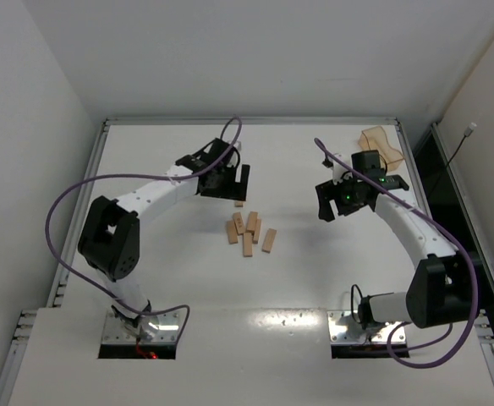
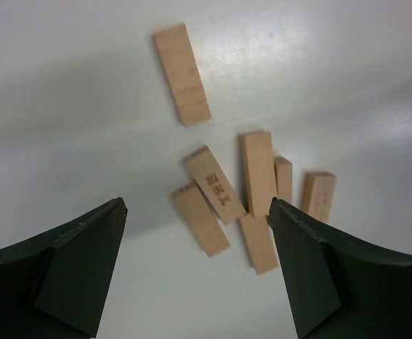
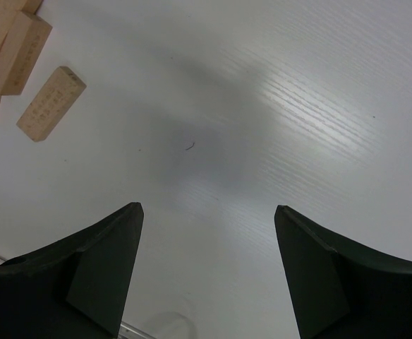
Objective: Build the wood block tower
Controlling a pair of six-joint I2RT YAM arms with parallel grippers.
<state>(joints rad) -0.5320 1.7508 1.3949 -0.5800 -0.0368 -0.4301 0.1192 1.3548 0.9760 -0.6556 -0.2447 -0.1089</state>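
Several light tan wood blocks (image 1: 248, 230) lie loose in a cluster at the table's middle, some overlapping; no tower shows. One block (image 1: 239, 203) lies apart, just behind the cluster. In the left wrist view the cluster (image 2: 259, 173) sits between and beyond my fingers, with the single block (image 2: 183, 74) farther off. My left gripper (image 1: 228, 188) (image 2: 197, 205) is open and empty, above the table just behind the blocks. My right gripper (image 1: 336, 207) (image 3: 208, 207) is open and empty over bare table to the right of the cluster. A few blocks (image 3: 51, 104) show at its view's upper left.
A translucent orange-tan tray (image 1: 382, 145) stands at the back right corner, behind the right gripper. Metal rails edge the white table (image 1: 162, 279). White walls close in the sides and back.
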